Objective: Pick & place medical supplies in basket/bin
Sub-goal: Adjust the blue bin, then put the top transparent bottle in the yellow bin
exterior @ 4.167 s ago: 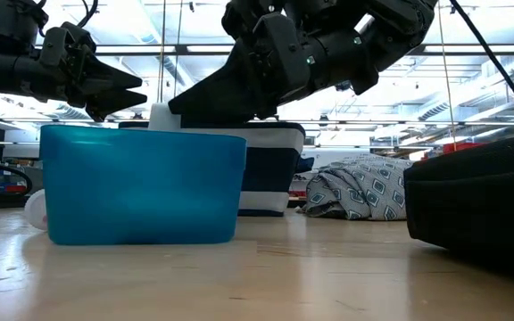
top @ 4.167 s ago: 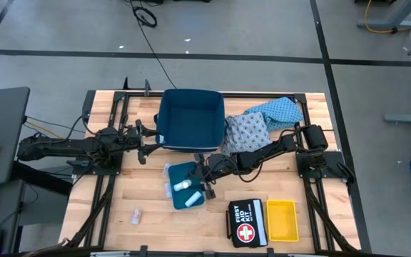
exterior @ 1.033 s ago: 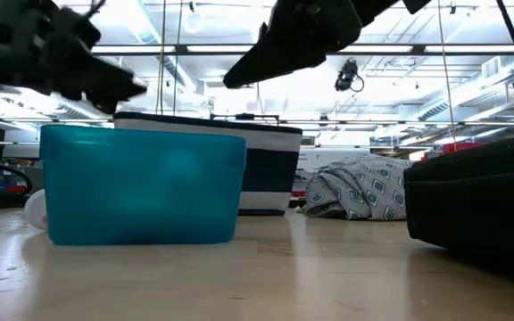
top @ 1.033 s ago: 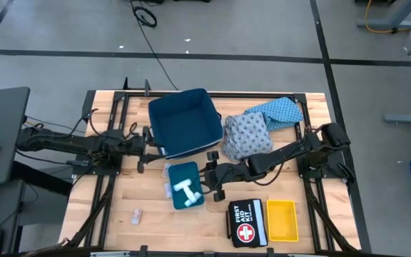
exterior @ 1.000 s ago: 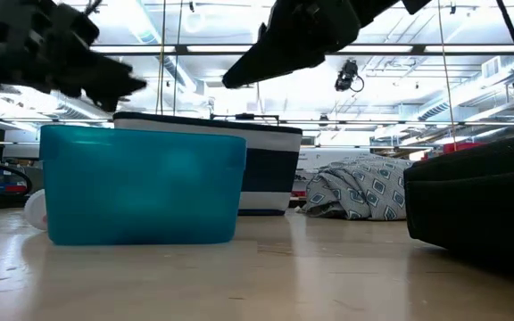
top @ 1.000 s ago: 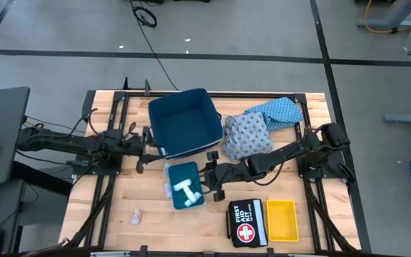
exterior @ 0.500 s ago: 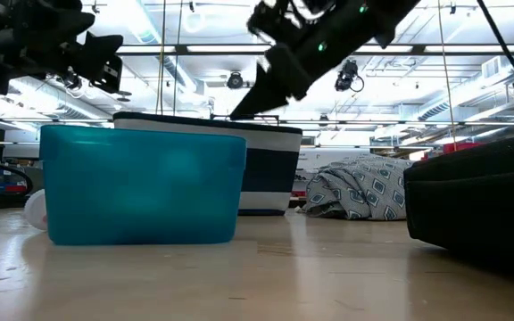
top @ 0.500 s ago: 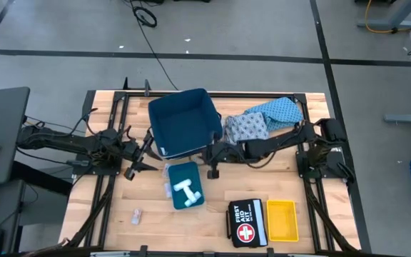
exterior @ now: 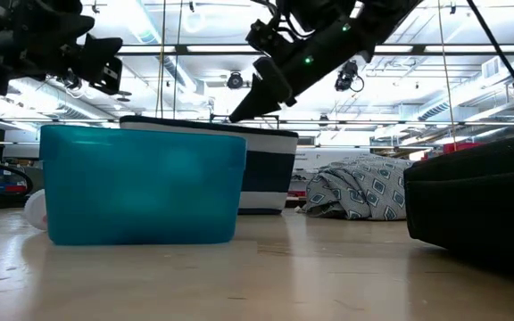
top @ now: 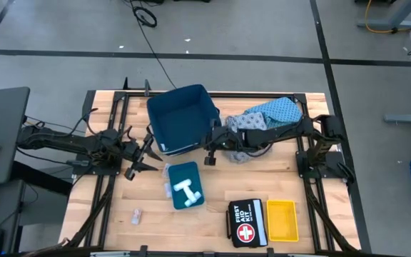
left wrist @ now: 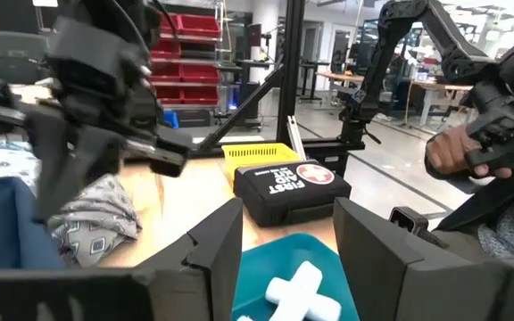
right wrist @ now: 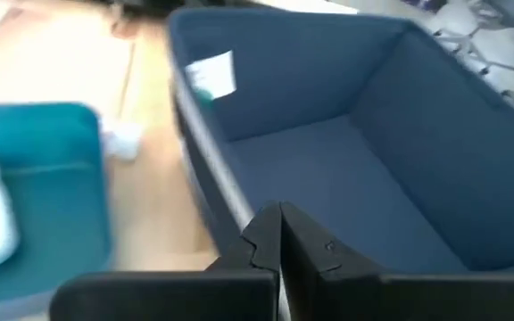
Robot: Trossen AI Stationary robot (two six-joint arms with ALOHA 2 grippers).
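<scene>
Right tool (top: 208,155) is clenched, empty, at the navy basket's (top: 182,118) near rim. Left tool (top: 138,158) hangs partly spread, grasping nothing, beside the teal tray (top: 185,185).

A black first-aid kit (top: 246,223) lies beside a yellow tray (top: 281,220).

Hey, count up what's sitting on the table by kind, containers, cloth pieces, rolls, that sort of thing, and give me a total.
Containers: 3, navy bin, teal tray, yellow tray
Patterned cloths: 2, grey-blue cloth, light-blue cloth
White rolls in the teal tray: 3
First aid kit pouch: 1
Small pale packets: 3
Total: 12
</scene>
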